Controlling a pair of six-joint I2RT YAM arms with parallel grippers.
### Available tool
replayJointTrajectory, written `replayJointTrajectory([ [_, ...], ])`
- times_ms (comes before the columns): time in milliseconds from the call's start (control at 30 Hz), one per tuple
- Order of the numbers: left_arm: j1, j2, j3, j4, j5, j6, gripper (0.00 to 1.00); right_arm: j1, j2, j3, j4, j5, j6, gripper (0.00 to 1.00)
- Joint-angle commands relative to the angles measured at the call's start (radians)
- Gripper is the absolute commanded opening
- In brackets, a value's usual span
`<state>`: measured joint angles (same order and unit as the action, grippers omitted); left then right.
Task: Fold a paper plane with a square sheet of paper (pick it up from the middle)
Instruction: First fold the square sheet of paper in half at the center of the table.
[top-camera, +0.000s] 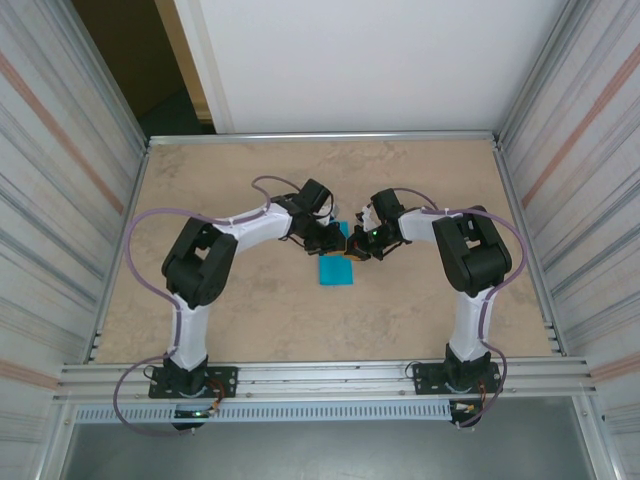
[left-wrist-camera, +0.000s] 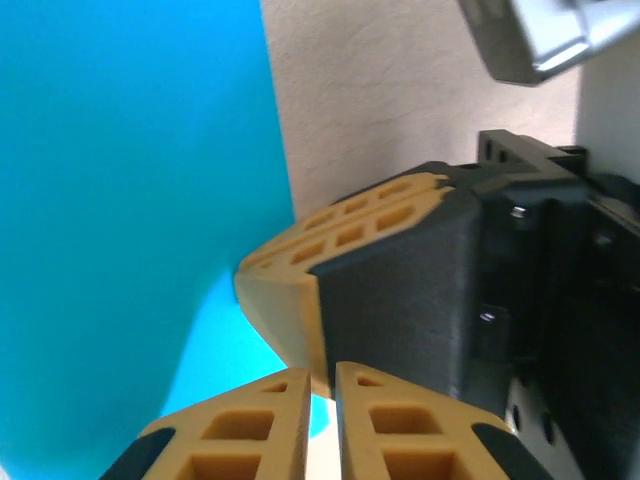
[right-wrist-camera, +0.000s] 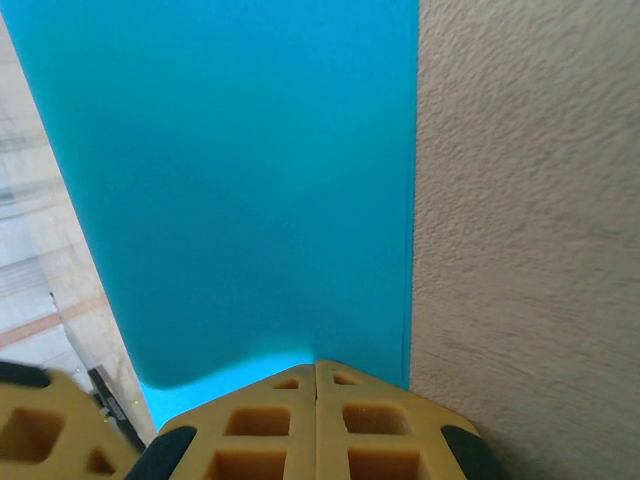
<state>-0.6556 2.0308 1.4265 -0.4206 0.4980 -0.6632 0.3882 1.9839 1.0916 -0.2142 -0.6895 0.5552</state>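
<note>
We see both arms bent inward from the near edge, wrists meeting over the middle of the bench (top-camera: 240, 320). The right claw (right-wrist-camera: 316, 395) is clamped on the blue sheet of paper (top-camera: 336, 270) there. The left claw (left-wrist-camera: 321, 410) sits nearly closed beside it, facing the right one. It is not pinching the paper.

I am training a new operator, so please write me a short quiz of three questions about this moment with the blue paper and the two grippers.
1. True or false: the sheet of paper is crumpled into a ball.
2. The right gripper is: A) wide open, B) shut on the paper's edge, C) holding a cup.
3. On the left gripper, what colour are the fingertips?
Key: 1 false; 2 B; 3 yellow.
</note>
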Motion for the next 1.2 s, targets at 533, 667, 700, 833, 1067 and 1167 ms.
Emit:
replayJointTrajectory([
  [533,0.054,0.058,-0.047,0.028,0.027,-0.02,0.13,0.001,0.119,-0.026,-0.16,0.212,-0.045,0.0],
  [667,0.064,0.057,-0.079,0.059,0.045,-0.033,0.13,-0.001,0.123,-0.025,-0.168,0.227,-0.05,0.0],
  [700,0.067,0.056,-0.085,0.065,0.046,-0.036,0.13,-0.001,0.123,-0.025,-0.169,0.229,-0.05,0.0],
  [833,0.079,0.051,-0.11,0.081,0.051,-0.038,0.14,-0.001,0.125,-0.023,-0.176,0.237,-0.051,0.0],
  [1067,0.115,0.037,-0.189,0.14,0.074,-0.024,0.15,-0.001,0.13,-0.02,-0.194,0.257,-0.051,0.0],
  [1167,0.143,0.01,-0.251,0.177,0.075,0.014,0.16,-0.004,0.134,-0.021,-0.205,0.269,-0.054,0.0],
])
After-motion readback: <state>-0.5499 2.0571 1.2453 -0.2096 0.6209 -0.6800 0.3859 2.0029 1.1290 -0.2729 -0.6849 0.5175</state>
